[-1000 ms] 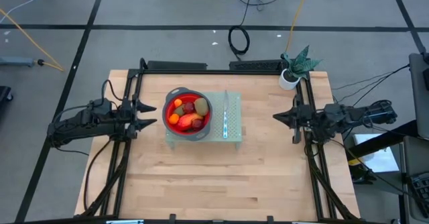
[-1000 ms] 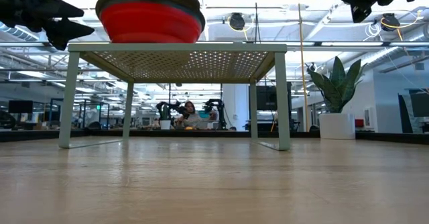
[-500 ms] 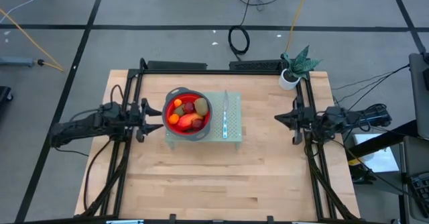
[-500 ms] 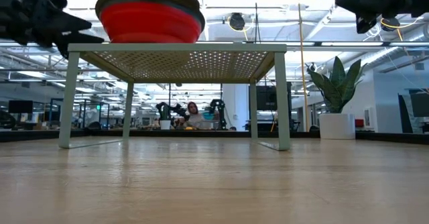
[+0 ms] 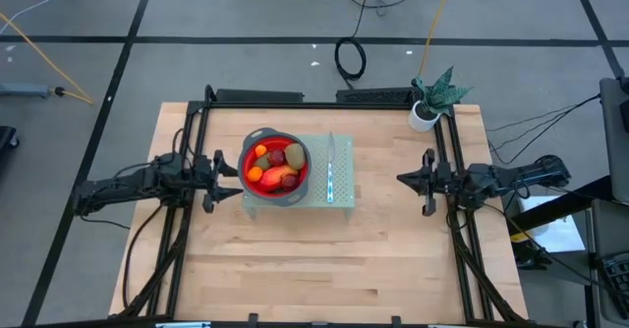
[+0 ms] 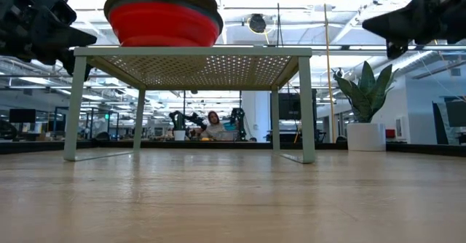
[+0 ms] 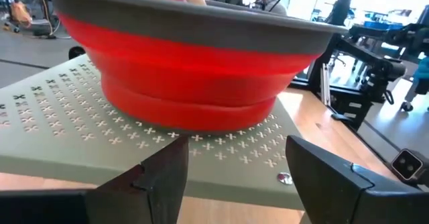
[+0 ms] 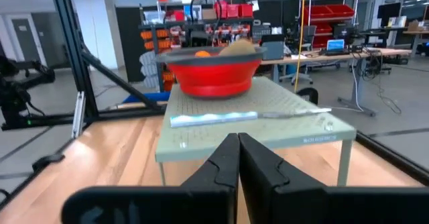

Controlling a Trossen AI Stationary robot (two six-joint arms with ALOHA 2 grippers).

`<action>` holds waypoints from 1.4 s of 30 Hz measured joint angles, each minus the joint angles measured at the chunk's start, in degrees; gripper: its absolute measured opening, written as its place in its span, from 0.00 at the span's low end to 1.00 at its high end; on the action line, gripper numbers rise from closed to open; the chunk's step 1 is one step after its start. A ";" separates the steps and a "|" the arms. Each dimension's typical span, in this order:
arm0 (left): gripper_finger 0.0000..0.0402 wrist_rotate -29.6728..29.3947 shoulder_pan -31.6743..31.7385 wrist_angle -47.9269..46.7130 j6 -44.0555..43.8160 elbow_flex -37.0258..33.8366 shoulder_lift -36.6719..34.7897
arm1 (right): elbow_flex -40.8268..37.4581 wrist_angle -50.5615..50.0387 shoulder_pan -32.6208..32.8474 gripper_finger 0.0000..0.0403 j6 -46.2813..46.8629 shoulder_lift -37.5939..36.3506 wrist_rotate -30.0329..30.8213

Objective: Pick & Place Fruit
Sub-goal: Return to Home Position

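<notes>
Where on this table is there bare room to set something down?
Roomiest: bare table from the shelf to the edge opposite the plant. Crowded: the shelf top, holding red bowl and knife, left gripper beside it. The right gripper hangs apart.

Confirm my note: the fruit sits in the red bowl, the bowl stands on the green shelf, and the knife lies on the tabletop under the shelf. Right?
One slip: the knife lies on top of the green shelf, beside the red bowl, not on the tabletop under it. The high view shows this. The fruit does sit in the bowl, and the bowl stands on the shelf.
</notes>
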 joint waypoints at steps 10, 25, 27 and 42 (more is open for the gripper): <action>0.62 0.02 -0.01 0.00 -1.56 0.00 0.00 | -4.81 0.57 0.00 0.01 -0.38 0.02 0.02; 0.62 7.50 -0.02 0.02 -1.98 0.00 0.00 | -6.82 0.79 0.00 0.01 -6.86 0.02 0.02; 0.62 4.90 -0.02 0.00 -0.77 0.00 0.00 | -6.84 0.82 0.00 0.01 -5.64 0.02 0.01; 0.62 -5.16 0.00 -0.04 -1.54 0.02 0.00 | -6.99 0.79 0.00 0.01 -6.64 0.02 -0.02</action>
